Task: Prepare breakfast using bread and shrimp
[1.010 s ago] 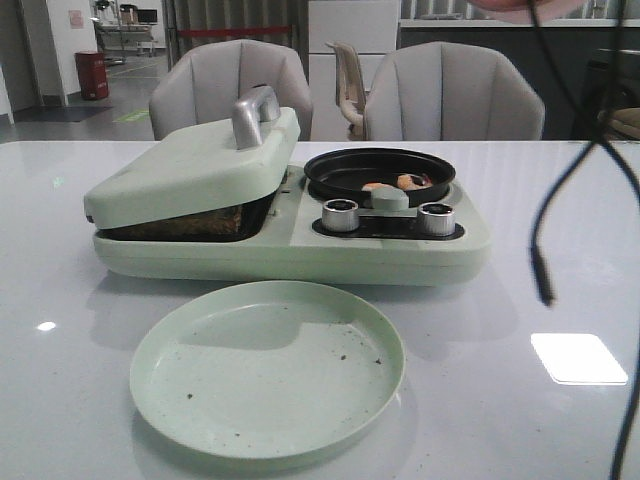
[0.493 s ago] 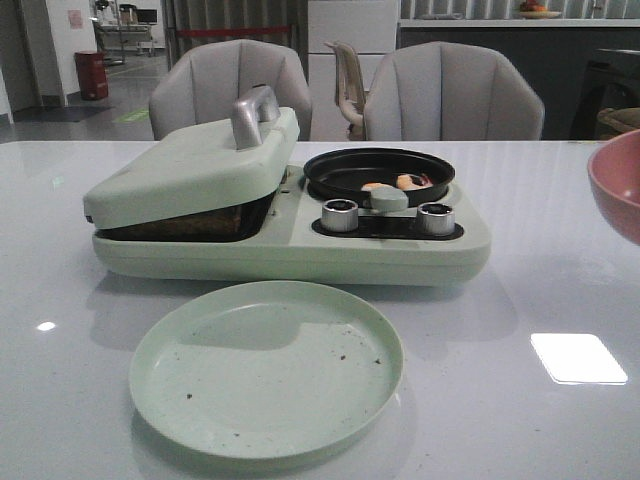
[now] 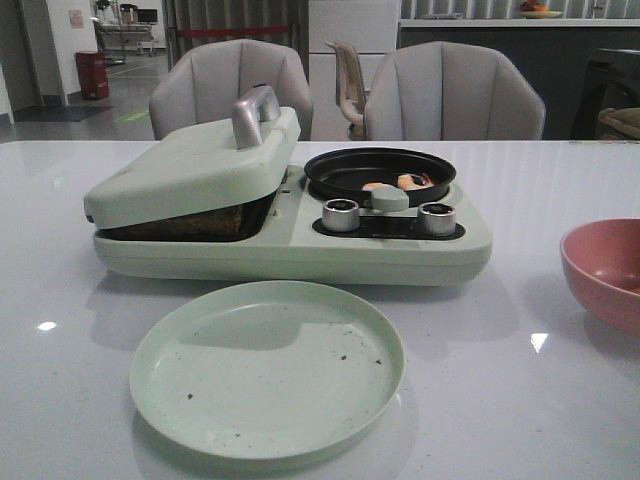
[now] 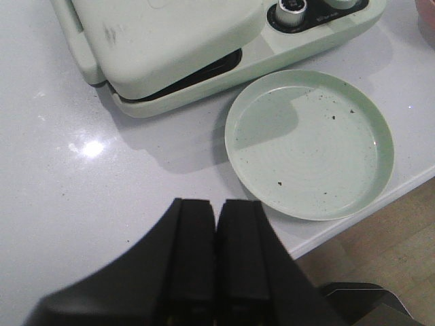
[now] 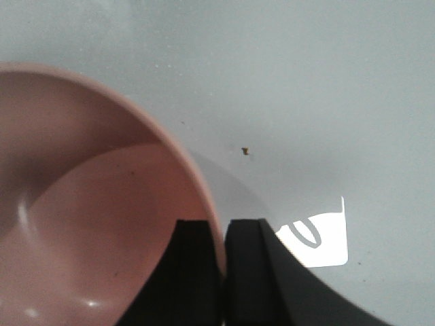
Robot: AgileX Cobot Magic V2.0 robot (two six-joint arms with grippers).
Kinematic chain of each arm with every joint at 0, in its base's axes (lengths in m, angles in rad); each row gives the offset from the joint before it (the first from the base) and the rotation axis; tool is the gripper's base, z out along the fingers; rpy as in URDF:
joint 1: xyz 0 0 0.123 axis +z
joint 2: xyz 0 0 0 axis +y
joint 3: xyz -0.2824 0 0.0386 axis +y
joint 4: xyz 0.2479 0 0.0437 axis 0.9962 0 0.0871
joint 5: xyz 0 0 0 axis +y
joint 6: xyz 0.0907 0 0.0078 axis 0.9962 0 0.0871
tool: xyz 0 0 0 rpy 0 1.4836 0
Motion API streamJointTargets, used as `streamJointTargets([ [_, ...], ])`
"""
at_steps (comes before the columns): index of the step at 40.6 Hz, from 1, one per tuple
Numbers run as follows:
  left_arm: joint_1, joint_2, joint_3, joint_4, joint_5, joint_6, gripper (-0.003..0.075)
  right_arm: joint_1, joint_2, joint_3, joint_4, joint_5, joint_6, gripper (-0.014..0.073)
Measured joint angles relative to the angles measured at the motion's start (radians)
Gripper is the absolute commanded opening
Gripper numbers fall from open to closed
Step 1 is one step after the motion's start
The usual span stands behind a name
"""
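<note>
Shrimp (image 3: 400, 183): we see a few pale orange pieces lying in the black round pan (image 3: 380, 172) on the right half of the green breakfast cooker (image 3: 290, 240). Bread (image 3: 190, 222): only a dark brown edge shows under the cooker's tilted lid (image 3: 195, 165), left half; we cannot tell how many slices. Green plate (image 3: 267, 368) sits on the tabletop (image 3: 60, 300) just in front of the cooker, holding only dark crumbs. Pink bowl (image 3: 608, 272) stands on the tabletop at the right, well apart from the cooker. Right hand (image 5: 222, 272) is clenched on the bowl's rim, one finger inside, one outside. Left hand (image 4: 216, 251) hangs above the tabletop near the plate, its fingers pressed together, holding nothing.
</note>
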Motion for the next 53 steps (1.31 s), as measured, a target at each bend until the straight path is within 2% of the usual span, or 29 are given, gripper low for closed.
streamJointTargets([
  [4,0.000,0.000,0.000,0.000,0.000,0.000,0.0101,0.000,0.018,0.000,0.004,-0.011,0.000,0.0309],
  [8,0.000,0.000,0.000,-0.002,0.000,0.000,0.0101,0.000,0.023,0.000,0.004,-0.016,-0.001,0.0358],
  [21,0.000,0.000,0.000,-0.002,0.000,0.000,0.0101,0.020,-0.055,0.000,0.005,-0.017,-0.004,0.0359],
  [39,0.000,0.000,0.000,-0.002,0.000,-0.002,0.0101,0.276,-0.440,0.055,-0.002,0.093,-0.062,0.0357],
  [53,0.000,0.000,0.000,-0.002,0.000,-0.002,0.0101,0.302,-0.768,0.188,-0.044,0.271,-0.046,0.0357],
])
